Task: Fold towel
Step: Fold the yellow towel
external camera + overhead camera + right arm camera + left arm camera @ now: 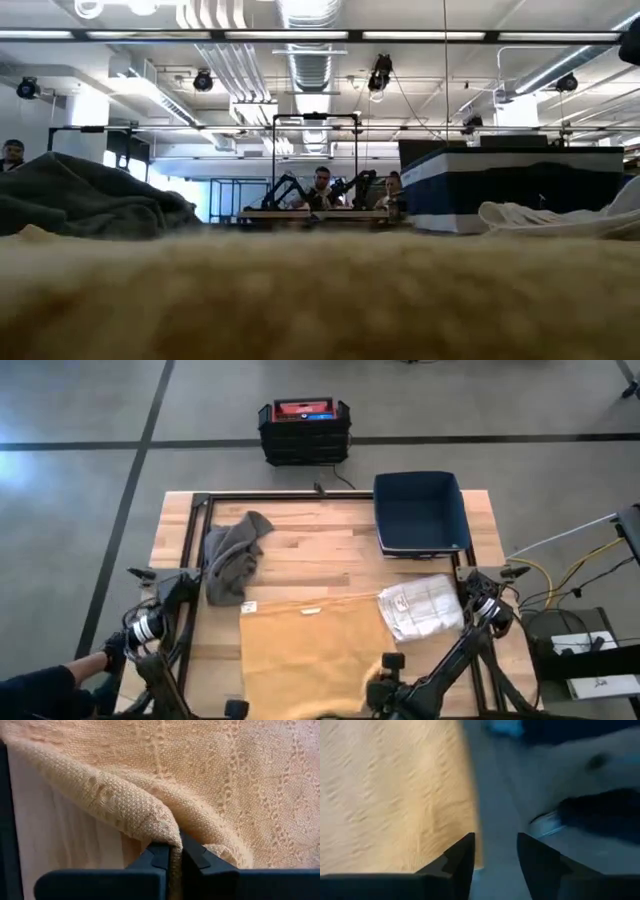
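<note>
Pinching a raised fold of the tan woven towel point(210, 795), with the right gripper point(175, 854) closed tight on the cloth near the towel's front edge, close to its right corner. Spread flat otherwise across the front middle of the pale wooden counter point(300, 545), between the two arm bases, top edge running roughly level with the crumpled white cloth point(420, 607) just beside its right corner. Seen from above, right gripper point(380, 678) low at the front of the counter, with a small bunched hump of towel point(300, 650) lifted beside it. Left gripper point(495, 855) parted a little and holding nothing, hanging beside the towel's edge rather than over it; from above, hard to pick out at the front left of the counter. Well apart at the back: a crumpled grey cloth point(235, 555) on the left, a dark blue rectangular bin point(420, 512) on the right.

Judged as the opening of the first fold: one front corner seized, nothing yet doubled over. Next likely called for: a matching hold by the left gripper on the other front corner, then an even lift and carry toward the back edge, kept level so the cloth lands square rather than skewed.
</note>
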`<action>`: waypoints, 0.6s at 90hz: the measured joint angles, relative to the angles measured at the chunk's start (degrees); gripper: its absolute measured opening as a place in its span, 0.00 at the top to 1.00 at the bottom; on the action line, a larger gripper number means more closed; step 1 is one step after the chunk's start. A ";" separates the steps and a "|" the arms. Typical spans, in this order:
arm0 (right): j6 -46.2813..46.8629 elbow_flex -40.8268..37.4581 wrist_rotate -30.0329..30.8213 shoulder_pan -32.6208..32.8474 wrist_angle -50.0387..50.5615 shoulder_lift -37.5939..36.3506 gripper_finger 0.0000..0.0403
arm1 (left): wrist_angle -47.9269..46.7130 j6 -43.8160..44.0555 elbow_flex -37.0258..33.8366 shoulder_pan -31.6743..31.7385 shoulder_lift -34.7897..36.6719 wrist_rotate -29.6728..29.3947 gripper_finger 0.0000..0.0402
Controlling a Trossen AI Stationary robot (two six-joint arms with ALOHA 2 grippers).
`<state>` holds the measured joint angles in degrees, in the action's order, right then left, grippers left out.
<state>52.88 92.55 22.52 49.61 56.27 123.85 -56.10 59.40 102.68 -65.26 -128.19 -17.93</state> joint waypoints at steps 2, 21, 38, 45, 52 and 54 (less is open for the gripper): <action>0.01 0.00 -0.02 0.02 0.00 0.00 1.00 | -1.42 0.35 0.74 0.05 -0.73 -0.03 0.71; 0.56 0.00 0.01 0.33 -0.17 0.00 1.00 | -2.37 0.17 2.58 0.31 -3.88 -2.74 0.76; 1.57 0.00 -0.02 0.56 -0.65 0.00 1.00 | -1.95 1.76 1.96 0.31 -3.88 -4.20 0.78; 1.57 0.00 -0.02 0.71 -1.25 0.00 1.00 | -1.55 2.05 1.92 0.46 -3.88 -2.69 0.77; 1.64 0.00 -0.02 0.94 -1.60 0.00 1.00 | -1.44 2.01 2.50 0.71 -3.61 1.14 0.75; 1.70 0.00 -0.02 0.99 -1.58 0.00 1.00 | -1.48 2.30 2.91 0.79 -3.55 2.04 0.75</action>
<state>54.58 92.55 22.50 50.61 54.69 123.85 -57.59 61.70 105.59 -64.47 -131.73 -15.88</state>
